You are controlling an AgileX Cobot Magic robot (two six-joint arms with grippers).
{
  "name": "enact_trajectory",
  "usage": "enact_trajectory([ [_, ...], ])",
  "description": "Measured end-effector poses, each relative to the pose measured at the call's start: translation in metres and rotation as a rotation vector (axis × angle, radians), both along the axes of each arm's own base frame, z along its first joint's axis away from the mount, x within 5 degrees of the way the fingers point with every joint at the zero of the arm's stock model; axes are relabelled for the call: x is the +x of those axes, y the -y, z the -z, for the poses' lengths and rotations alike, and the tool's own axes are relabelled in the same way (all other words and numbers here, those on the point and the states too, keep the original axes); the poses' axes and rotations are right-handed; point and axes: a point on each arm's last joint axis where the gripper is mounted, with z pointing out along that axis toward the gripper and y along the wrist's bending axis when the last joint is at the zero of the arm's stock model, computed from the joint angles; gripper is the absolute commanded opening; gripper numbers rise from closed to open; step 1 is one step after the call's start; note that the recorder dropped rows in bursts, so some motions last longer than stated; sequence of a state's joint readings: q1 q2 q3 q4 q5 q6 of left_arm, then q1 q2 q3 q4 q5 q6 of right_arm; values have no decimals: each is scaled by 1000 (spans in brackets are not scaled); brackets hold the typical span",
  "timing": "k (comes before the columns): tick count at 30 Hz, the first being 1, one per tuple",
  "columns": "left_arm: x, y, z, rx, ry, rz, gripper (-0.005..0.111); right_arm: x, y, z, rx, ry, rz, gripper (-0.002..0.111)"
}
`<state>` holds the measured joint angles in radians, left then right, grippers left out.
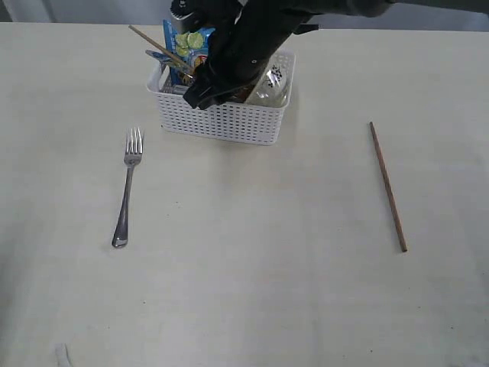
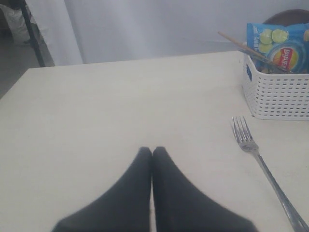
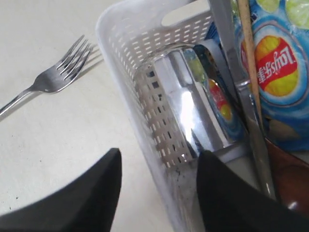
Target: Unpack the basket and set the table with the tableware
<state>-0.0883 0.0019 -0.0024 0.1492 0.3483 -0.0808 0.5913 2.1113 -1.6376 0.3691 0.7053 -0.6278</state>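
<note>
Across the whole scene: cream-white desk [image 1: 267, 306]. Standing upright toward its far side: white lattice basket [image 1: 221, 122]. Reaching down over the basket from the far right: black right arm [image 1: 252, 38], hiding much of the contents.

Inside the basket:
- Blue chip bag [image 1: 191, 46], upright at the left end.
- Pale speckled bowl [image 1: 273, 82], at the right end.
- Shiny steel cup [image 3: 193, 111], against a lattice wall.
- Flat steel blade [image 3: 241, 82], beside the bag, probably the knife.
- Leaning chopstick [image 1: 157, 47], sticking out over the left rim.

On the desk:
- Steel fork [image 1: 127, 187], in front and left of the basket and apart from it, tines toward the basket.
- Loose chopstick [image 1: 388, 187], well to the right, lying flat.

Right fingers [image 3: 96, 193]: spread wide, one outside the basket wall and one inside by the cup, gripping nothing.

Left fingers [image 2: 135, 193]: pressed together, nothing between them, high above the desk, away from the fork.
</note>
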Motion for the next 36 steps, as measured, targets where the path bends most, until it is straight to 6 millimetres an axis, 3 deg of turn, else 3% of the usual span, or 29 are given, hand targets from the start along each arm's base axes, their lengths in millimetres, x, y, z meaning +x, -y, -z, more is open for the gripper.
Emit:
enact_trajectory([
  [8,0,0,0,0,0,0,0,-1,0,0,-10,-1,-14,7],
  [18,0,0,0,0,0,0,0,-1,1,10,-46,-24,-33,23],
  [20,0,0,0,0,0,0,0,0,1,16,-59,-30,-40,18],
  [23,0,0,0,0,0,0,0,2,2,23,-91,-26,-53,-1],
  [36,0,0,0,0,0,0,0,-5,15,18,-290,-34,-152,-1],
])
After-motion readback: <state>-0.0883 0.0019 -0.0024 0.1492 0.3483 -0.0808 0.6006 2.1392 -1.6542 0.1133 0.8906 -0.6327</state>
